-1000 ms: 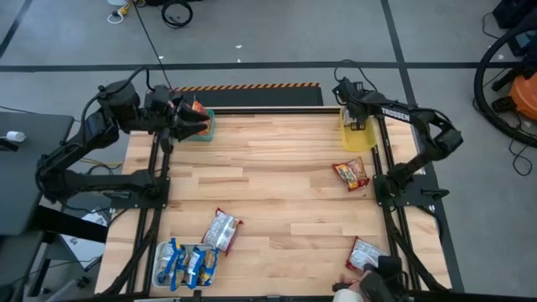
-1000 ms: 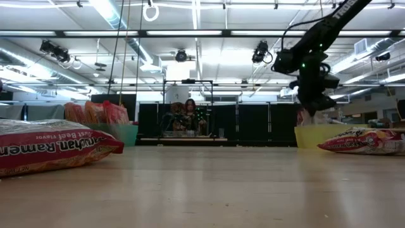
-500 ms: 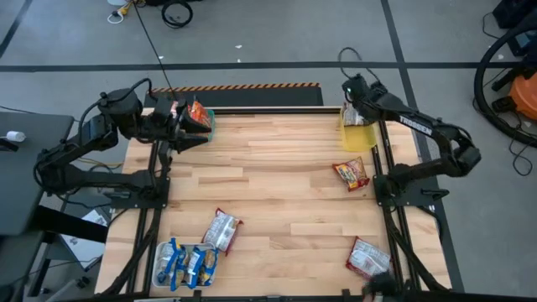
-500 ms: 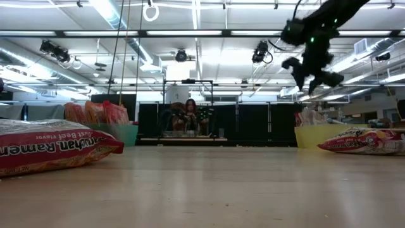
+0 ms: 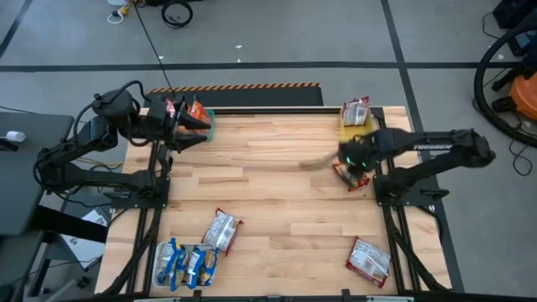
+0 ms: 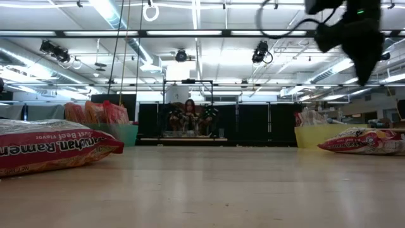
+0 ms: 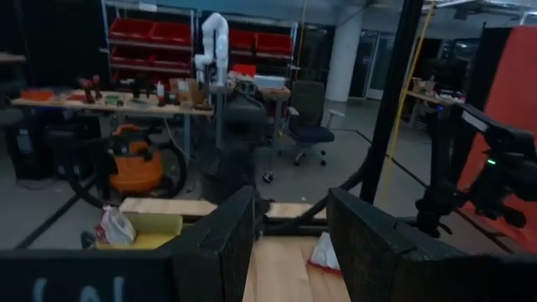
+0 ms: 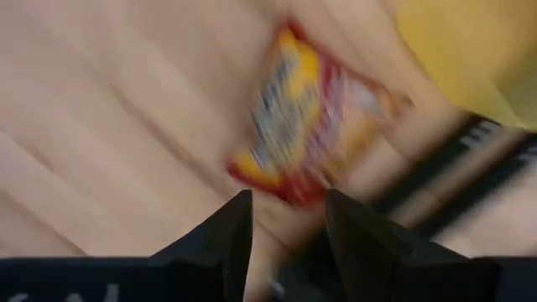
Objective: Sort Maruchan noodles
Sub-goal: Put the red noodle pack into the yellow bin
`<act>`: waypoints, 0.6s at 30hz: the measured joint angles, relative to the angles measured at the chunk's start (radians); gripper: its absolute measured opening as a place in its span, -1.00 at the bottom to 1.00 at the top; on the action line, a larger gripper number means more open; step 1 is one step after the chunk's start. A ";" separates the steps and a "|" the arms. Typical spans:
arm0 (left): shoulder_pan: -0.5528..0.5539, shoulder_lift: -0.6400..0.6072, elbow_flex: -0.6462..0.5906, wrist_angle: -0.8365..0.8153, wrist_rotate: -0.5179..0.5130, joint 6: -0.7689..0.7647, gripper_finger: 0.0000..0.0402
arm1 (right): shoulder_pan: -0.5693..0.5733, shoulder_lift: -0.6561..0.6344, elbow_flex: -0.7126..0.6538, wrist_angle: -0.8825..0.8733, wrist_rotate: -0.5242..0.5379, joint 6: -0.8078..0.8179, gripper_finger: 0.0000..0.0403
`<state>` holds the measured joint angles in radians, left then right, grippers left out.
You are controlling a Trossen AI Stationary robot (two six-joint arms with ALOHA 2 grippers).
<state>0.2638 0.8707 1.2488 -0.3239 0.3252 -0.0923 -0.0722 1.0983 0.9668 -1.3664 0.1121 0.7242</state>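
Wooden surface (image 5: 268,184) seen from above, with both arms and scattered ramen packets

Right hand (image 5: 351,164): poised above the red-and-yellow packet (image 5: 351,174) lying flat near the right edge, just short of the yellow tray (image 5: 357,137); fingers (image 8: 226,239) spread, empty, not touching the packet (image 8: 306,143), which is blurred in the wrist view

Yellow tray at the far right corner: one red-and-white packet (image 5: 356,110) at its far end

Left hand (image 5: 186,126): held beside the teal tray (image 5: 206,127) at the far left corner; fingers (image 7: 231,235) parted, nothing between them

Teal tray: orange packets (image 5: 195,111) standing inside

Near left: white tray (image 5: 159,260) holding blue-and-yellow packets (image 5: 186,262); red-and-white packet by the white tray (image 5: 222,230) touching its corner

Near right: another red-and-white packet (image 5: 368,257) flat on the surface, well apart from the rest
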 joint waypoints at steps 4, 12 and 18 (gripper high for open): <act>0.001 0.001 0.000 0.003 -0.016 0.000 -0.23 | 0.166 0.007 0.000 -0.146 0.090 -0.063 -0.21; 0.000 0.001 0.000 -0.011 -0.015 -0.054 -0.23 | 0.257 0.012 -0.132 -0.024 0.060 -0.455 0.01; 0.000 0.001 0.000 -0.010 -0.016 -0.098 -0.23 | 0.253 0.090 -0.203 0.031 0.025 -0.510 0.14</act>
<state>0.2642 0.8715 1.2488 -0.3344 0.3096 -0.1905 0.1810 1.1887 0.7638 -1.3359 0.1368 0.2142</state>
